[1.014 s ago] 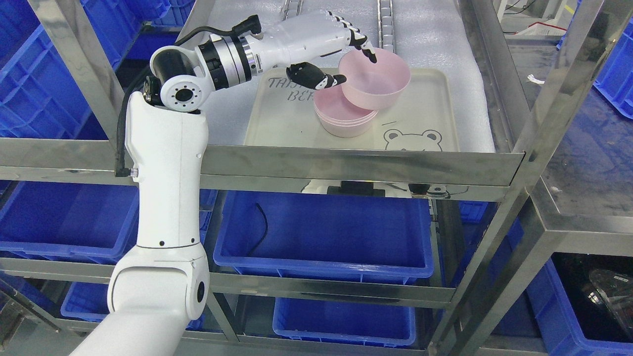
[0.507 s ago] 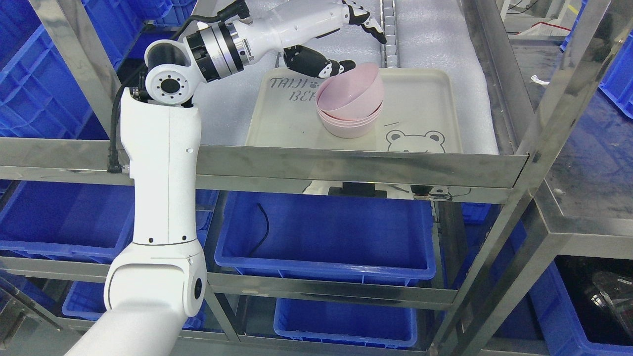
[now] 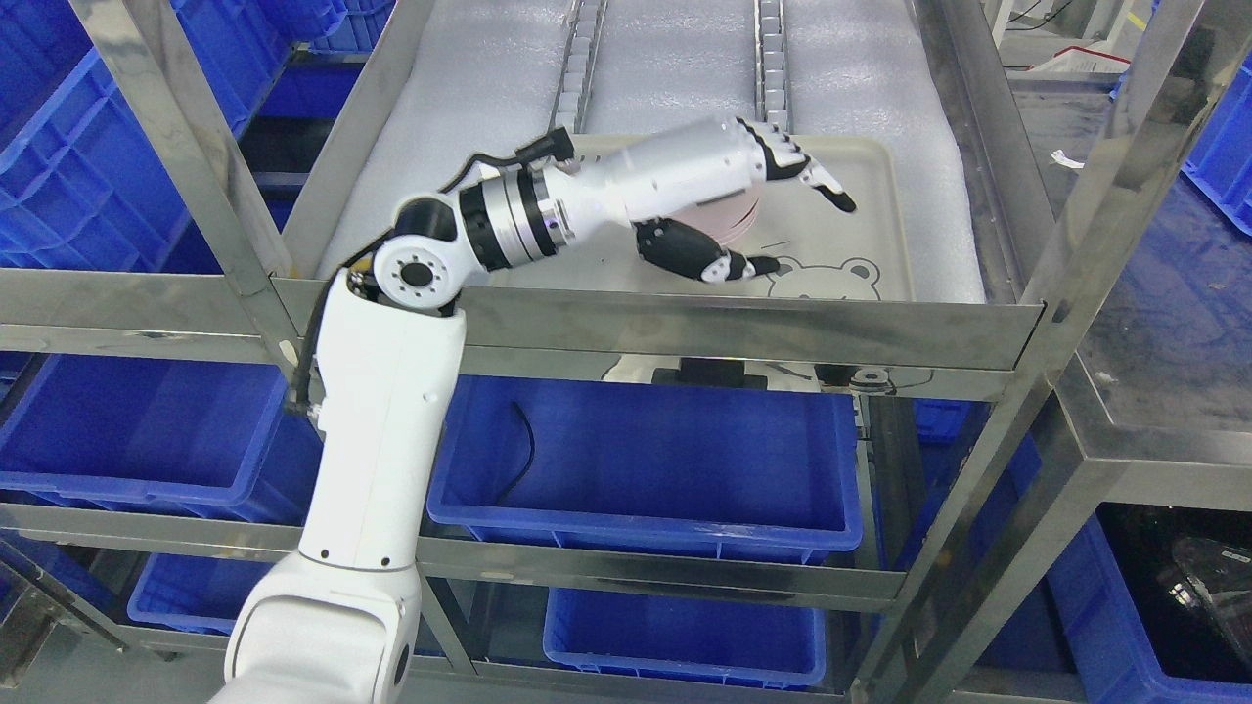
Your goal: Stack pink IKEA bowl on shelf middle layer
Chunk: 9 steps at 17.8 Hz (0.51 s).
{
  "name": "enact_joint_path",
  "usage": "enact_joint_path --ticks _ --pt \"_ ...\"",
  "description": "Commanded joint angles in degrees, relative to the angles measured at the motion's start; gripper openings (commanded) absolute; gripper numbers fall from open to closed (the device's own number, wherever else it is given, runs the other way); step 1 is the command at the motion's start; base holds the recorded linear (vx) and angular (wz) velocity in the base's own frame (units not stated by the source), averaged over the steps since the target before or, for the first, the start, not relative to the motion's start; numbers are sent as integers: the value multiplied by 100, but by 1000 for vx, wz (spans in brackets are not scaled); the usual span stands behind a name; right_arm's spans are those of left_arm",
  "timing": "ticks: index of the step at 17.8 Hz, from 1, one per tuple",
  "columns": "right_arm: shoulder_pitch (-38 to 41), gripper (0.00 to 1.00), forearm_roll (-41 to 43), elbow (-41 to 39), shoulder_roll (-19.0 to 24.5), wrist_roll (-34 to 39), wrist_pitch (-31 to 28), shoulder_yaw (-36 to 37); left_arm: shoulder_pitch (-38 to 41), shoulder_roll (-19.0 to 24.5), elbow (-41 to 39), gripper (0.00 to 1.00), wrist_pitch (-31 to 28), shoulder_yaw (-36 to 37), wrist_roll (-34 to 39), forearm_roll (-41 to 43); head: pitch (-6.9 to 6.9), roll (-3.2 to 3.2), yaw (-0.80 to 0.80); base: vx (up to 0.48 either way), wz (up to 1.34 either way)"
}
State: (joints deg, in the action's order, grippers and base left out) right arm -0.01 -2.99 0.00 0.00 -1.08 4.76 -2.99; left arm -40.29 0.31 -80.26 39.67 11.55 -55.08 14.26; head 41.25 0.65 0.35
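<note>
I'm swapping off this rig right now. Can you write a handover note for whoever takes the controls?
Left robot hand: open, empty, fingers spread above the cream plastic bear tray.
Right robot hand: not in view.
Pink plastic bowls: on the tray, mostly hidden behind the hand; only a pink edge shows.
Done: nothing is held.
Left: check that the bowls sit nested, then pull the arm out of the steel shelf.

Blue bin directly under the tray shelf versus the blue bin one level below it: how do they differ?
The upper blue bin shows its whole open interior, with a black cable inside; the lower blue bin is largely hidden by the shelf rail and looks narrower. Both are blue plastic.
</note>
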Motion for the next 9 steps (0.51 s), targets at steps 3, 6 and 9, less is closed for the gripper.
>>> enact_joint_path --ticks 3,6,9 --pt "27 100 0 -100 -100 2 -10 0 1961 69 -623 71 357 2089 103 -117 0 0 0 -12 0" --pt "27 100 0 -100 -100 2 -10 0 3163 69 -456 77 444 1335 112 -20 0 0 0 -15 0" --pt "27 100 0 -100 -100 2 -10 0 4246 69 246 82 533 341 382 -28 0 0 0 -4 0"
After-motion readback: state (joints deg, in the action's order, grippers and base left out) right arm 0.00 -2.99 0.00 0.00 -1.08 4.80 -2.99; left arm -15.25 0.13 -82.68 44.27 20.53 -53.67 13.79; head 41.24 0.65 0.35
